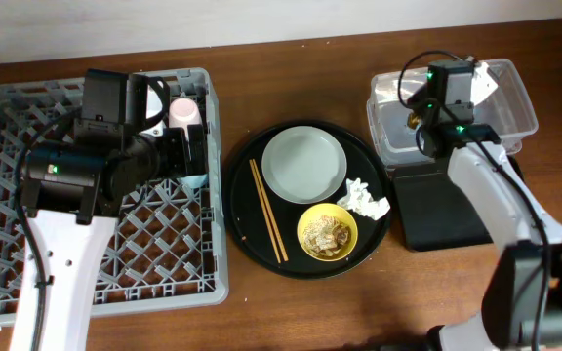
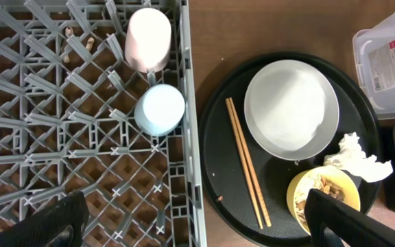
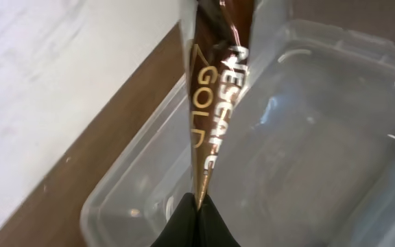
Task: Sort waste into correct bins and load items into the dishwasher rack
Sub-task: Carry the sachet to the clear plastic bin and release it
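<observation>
Your right claw (image 3: 196, 218) is pinched shut on the bottom tip of the gold-brown wrapper (image 3: 214, 103). The wrapper stands up and away from the fingertips, over the clear tub (image 3: 321, 151). The tub's inside lies directly beyond the claw, and you cannot tell whether the wrapper touches it. In the overhead view, the black rectangular tray (image 1: 437, 219) sits on the bench (image 1: 310, 312) behind this claw, on the arm's base side.

Your left claw (image 2: 196, 206) is spread wide, gripping nothing. It hangs over the right edge of the dishwasher rack (image 2: 46, 137). The blue cup (image 2: 160, 110) sits in the rack just ahead of the claw, nearer its left finger (image 2: 67, 219). The pink cup (image 2: 148, 38) is further ahead on the same line.

Off toward the right finger (image 2: 341, 219) is the round black tray (image 2: 214, 137). On it are:
- the chopsticks (image 2: 247, 161), lying side by side
- the plate (image 2: 290, 103), beyond them
- the napkin (image 2: 358, 161)
- the yellow bowl (image 2: 297, 192), which holds the food scraps (image 2: 324, 189) and is partly hidden by that finger
</observation>
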`<control>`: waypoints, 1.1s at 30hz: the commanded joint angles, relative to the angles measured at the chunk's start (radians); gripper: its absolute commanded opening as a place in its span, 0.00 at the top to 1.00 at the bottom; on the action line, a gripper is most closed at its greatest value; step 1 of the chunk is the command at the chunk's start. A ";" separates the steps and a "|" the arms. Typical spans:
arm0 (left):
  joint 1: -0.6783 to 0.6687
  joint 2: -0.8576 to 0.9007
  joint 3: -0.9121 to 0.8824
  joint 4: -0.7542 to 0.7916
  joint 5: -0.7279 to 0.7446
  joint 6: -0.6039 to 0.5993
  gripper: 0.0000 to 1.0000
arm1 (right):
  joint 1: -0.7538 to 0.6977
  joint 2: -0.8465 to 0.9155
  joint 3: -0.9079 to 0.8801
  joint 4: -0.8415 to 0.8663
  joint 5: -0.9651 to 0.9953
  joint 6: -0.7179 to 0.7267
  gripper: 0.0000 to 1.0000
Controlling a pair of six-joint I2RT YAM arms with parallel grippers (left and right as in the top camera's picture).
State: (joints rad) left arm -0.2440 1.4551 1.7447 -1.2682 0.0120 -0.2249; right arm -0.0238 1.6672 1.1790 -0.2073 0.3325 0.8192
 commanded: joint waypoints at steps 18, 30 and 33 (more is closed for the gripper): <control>0.005 -0.002 0.003 0.002 0.007 0.005 0.01 | -0.020 -0.461 0.003 -0.823 -0.384 -0.256 0.20; 0.005 -0.002 0.003 0.002 0.007 0.005 0.01 | 0.249 -0.224 -0.003 -0.864 -0.309 -0.256 0.15; 0.005 -0.002 0.003 0.002 0.007 0.005 0.01 | 0.277 -0.115 -0.003 -0.809 -0.326 -0.253 0.15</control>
State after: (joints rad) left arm -0.2440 1.4548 1.7451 -1.2678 0.0154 -0.2249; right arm 0.2279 1.4723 1.1805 -1.0447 -0.0158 0.5365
